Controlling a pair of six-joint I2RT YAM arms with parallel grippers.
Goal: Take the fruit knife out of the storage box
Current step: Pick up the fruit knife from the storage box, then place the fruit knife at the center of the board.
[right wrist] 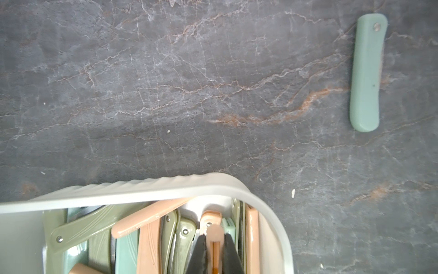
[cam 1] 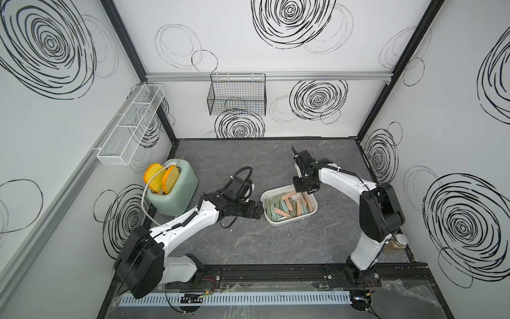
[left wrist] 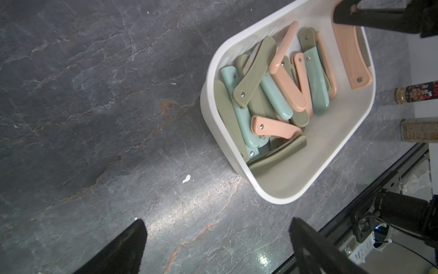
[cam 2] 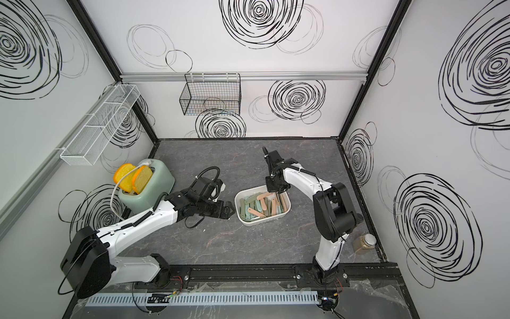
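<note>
The right arm (cam 1: 345, 179) is bent sharply at the elbow, with the wrist turned straight down over the storage box (cam 1: 278, 223). There the right gripper (right wrist: 214, 252) is clamped on a folded pink fruit knife (right wrist: 214, 233), which is held on end between the black fingers (right wrist: 199, 256). The knife is seen inside the box's outline in both top views, but whether its lower end touches the pile cannot be told. The left arm (cam 1: 193, 218) is stretched low across the table (cam 1: 248, 248), and the left gripper (cam 1: 258, 212) is held just beside the box's near-left corner with its jaws spread wide and nothing between them. The box is of smooth white plastic, shallow, with rounded corners and a rolled rim. It is filled with a loose heap of folded knives (left wrist: 272, 95) whose slim, slightly curved handles are pink, teal and olive, each with a metal rivet. A teal knife (right wrist: 366, 73) lies apart on the grey, veined, stone-patterned tabletop
</note>
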